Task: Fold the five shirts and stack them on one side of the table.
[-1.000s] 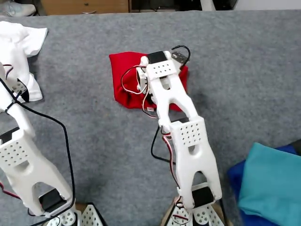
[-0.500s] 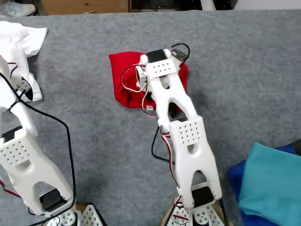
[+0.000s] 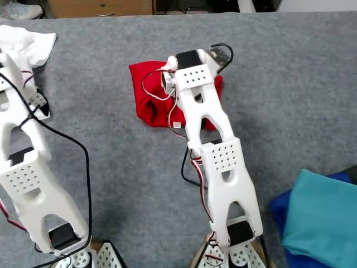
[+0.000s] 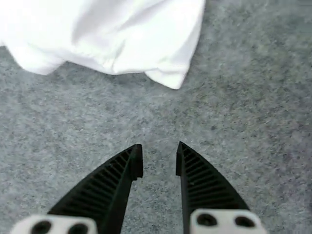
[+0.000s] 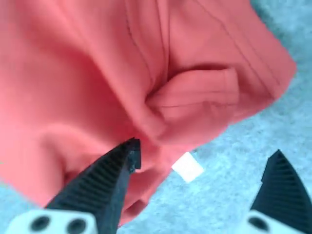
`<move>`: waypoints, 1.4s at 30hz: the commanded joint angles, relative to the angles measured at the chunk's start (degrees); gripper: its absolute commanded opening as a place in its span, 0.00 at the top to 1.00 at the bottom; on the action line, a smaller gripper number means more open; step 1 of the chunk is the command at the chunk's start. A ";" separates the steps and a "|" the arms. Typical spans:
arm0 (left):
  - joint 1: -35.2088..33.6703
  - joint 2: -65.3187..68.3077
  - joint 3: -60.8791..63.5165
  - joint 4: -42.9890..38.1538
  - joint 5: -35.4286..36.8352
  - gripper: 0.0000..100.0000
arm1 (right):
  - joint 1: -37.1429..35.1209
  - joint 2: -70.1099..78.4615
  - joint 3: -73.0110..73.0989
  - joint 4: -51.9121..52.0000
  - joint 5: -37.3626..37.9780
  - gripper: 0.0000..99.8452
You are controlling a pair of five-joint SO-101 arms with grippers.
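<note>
Red shirt (image 3: 149, 96) sits far centre on the table (image 3: 111, 167), bunched, not a clean fold. Right gripper (image 5: 205, 153) hangs over its edge, released and spread wide: one finger over the cloth, the other over bare table, a white tag (image 5: 187, 167) between them. Risk, as I read it: closing here pinches only the top layer or the loose sleeve fold, so the pull drags the whole bundle instead of turning a flap; the stacked layers at that edge would cause it. White shirt (image 3: 25, 42) lies far left, crumpled. Left gripper (image 4: 159, 151) is just short of its hem, jaws slightly parted, holding nothing. Teal shirt (image 3: 321, 215) lies on a blue one (image 3: 279, 209) near right, probably the stack. Right wrist view gives the creases, tag and jaw spread; in the high view the right arm (image 3: 215, 145) covers that spot, but that view gives the whole layout.
</note>
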 commanded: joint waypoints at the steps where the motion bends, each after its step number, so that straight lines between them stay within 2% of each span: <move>1: 1.58 -0.13 -0.53 -1.85 -0.35 0.87 | -0.84 -5.85 -6.55 1.32 -0.62 0.60; 6: 1.76 1.45 -0.53 -4.13 -0.26 0.87 | -1.10 -4.35 -6.37 0.62 -1.93 0.60; 16: 1.67 3.03 -0.53 -5.27 -0.26 0.87 | -0.31 13.32 -5.85 -9.41 -6.24 0.60; 24: 1.58 3.12 -0.53 -5.27 -0.26 0.87 | -0.04 15.43 -8.75 -0.09 -9.93 0.61; 26: 1.49 3.12 -0.53 -5.27 -0.26 0.87 | 0.22 15.52 -9.10 1.05 -9.76 0.64; 28: 1.41 3.12 -0.53 -5.27 -0.26 0.87 | 0.22 15.52 -9.10 1.05 -9.58 0.72; 32: 1.23 3.12 -0.53 -5.27 -0.26 0.87 | 0.84 15.52 -9.36 0.70 -9.49 0.97; 33: 1.23 3.12 -0.53 -5.27 -0.26 0.87 | 1.45 15.52 -9.45 0.44 -9.49 1.00; 35: 0.79 3.12 -0.53 -5.36 -0.26 0.87 | 2.24 15.52 -9.36 -0.88 -9.76 0.98; 42: 0.18 3.12 -0.53 -5.36 -0.35 0.87 | 6.20 14.29 -10.51 -0.70 -9.49 0.99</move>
